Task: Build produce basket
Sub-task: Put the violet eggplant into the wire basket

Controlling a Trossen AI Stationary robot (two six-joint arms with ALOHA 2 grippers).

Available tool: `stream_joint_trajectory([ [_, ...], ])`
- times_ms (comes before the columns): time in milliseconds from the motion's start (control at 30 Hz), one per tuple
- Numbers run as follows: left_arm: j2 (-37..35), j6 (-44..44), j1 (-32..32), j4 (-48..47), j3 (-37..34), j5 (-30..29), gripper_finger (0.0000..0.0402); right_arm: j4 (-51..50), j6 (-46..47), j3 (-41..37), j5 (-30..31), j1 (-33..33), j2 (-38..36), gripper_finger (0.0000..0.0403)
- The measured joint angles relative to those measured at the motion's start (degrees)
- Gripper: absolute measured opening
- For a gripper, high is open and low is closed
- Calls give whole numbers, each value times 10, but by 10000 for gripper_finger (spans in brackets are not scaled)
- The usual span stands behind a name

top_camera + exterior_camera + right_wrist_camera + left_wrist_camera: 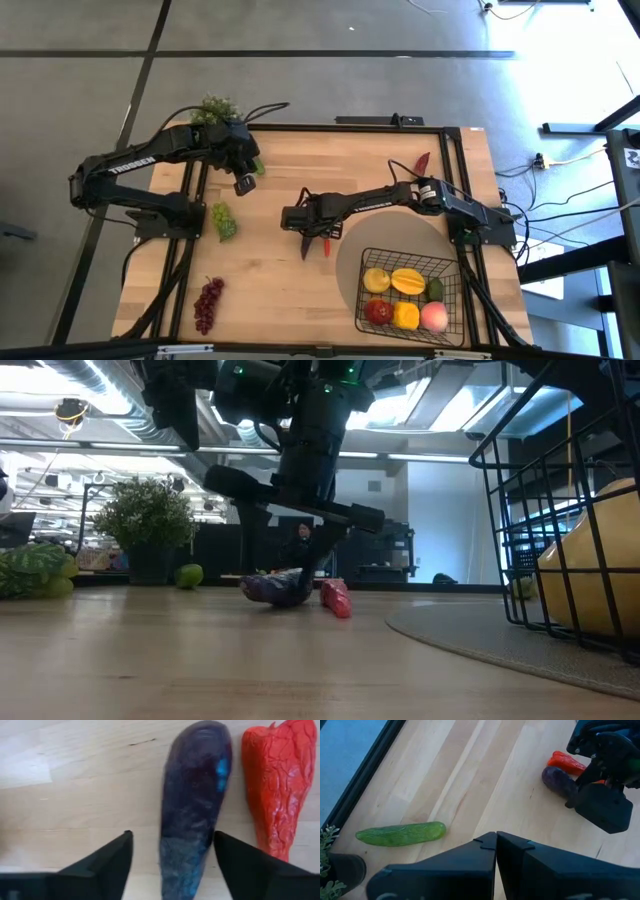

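**Right wrist view: purple vegetable between open fingers**

Right wrist view shows a dark purple vegetable lying flat on the bench, its near end between the right gripper fingers, which stand apart on either side of it with a gap showing at each flank, not clamped. Its long axis runs straight away from the gripper, in line with the fingers. Just beside it, parallel, lies a wrinkled red pepper, outside one finger.

In the high view the pair lie mid-bench under the right gripper, left of the basket, which holds yellow, red, orange, green and pink produce. Another red chili lies near the bench's back edge.

The left gripper, fingers shut and empty, hovers near the potted plant. A cucumber lies below it; green grapes and purple grapes sit along the left side, well apart from the basket.
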Motion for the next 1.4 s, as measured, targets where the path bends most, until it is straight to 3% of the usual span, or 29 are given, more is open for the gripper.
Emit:
stream_joint_trajectory([
  [233, 0, 0, 0, 0, 0, 0, 0, 5, 12, 0, -2, -1, 12, 136],
  [367, 0, 0, 0, 1, 0, 0, 0, 7, 11, 1, -12, -1, 12, 97],
  [867, 0, 0, 0, 4, 0, 0, 0, -26, -39, 23, 0, 10, -5, 109],
  [1400, 0, 0, 0, 5, 0, 0, 0, -284, -66, 213, 45, 50, -8, 111],
])
